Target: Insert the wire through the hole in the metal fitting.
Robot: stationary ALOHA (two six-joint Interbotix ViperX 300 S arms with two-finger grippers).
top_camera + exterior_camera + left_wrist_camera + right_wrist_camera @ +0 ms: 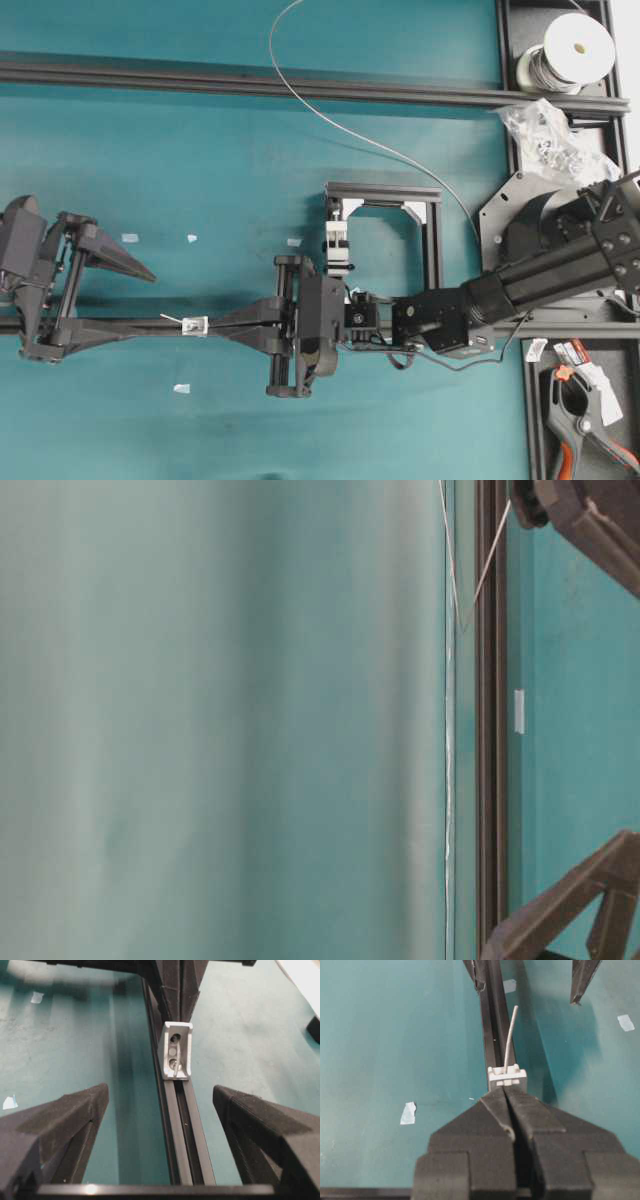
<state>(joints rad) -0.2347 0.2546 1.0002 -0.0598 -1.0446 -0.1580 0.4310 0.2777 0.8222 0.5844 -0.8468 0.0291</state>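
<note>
From my end the bench (200,160) is a teal mat with a few scraps of pale tape (130,238) stuck to it and two black aluminium rails running across, one along the top (250,85) and one lower down (120,327). Over on the right there's a black side panel with the white-topped spool (572,50), a clear bag of hardware (545,135) and an orange-handled clamp (580,420).

The metal fitting (175,1051) is held in the right gripper's fingertips above the lower rail, and the left wrist camera looks straight at its face. The left gripper (120,262) hangs back along that rail with its fingers (75,1120) well apart, nothing between them. The right gripper (507,1091) has its fingers pressed together on the fitting, and a short end of the wire (509,1040) pokes out past the fitting on the far side. I think it runs through the hole (175,1038), but the hole itself is hidden in the right wrist view and I can't pick the wire out in the left one.

The table-level camera is close to useless: mostly a blurred teal surface, a rail edge, a thin pale line, and dark bits of arm cut off at the corners. Overhead, the wire loops from off the top edge down toward the right arm and vanishes behind it, so its link to the spool isn't visible.
</note>
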